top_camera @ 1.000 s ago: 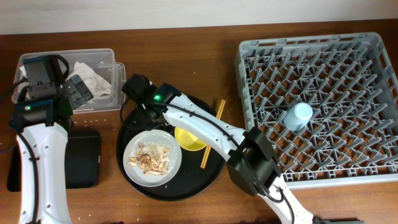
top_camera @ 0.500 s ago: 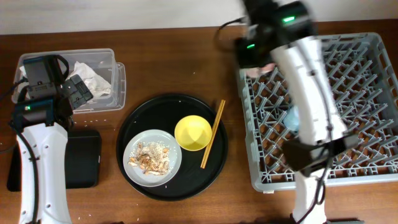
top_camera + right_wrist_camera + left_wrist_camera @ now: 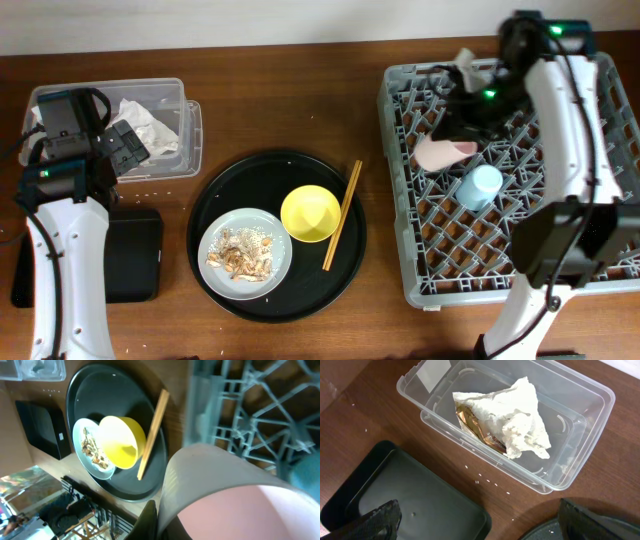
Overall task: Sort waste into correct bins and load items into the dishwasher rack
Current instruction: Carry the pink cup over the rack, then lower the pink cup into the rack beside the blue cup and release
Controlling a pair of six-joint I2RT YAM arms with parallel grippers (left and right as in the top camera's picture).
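My right gripper (image 3: 462, 128) is shut on the rim of the small pink cup (image 3: 440, 154), which lies tilted over the left part of the grey dishwasher rack (image 3: 600, 270). The cup (image 3: 225, 505) fills the lower right of the right wrist view. A light-blue cup (image 3: 478, 186) stands in the rack just beside it. My left gripper (image 3: 125, 145) hangs open and empty beside the clear box (image 3: 170, 100), which holds the white napkin (image 3: 515, 420) and a brown wrapper (image 3: 470, 417). The yellow bowl (image 3: 309, 213), the chopsticks (image 3: 341, 215) and the plate (image 3: 280, 262) with food scraps (image 3: 243, 252) sit on the round black tray (image 3: 275, 305).
A shallow black rectangular tray (image 3: 135, 255) lies left of the round tray, below my left gripper (image 3: 480, 527). White crumbs dot the wood between the clear box (image 3: 580, 425) and that tray (image 3: 420, 490). The right arm arches over the rack's right side.
My right arm has swung from the round tray across to the rack, bringing the pink cup with it. The left arm has not moved.
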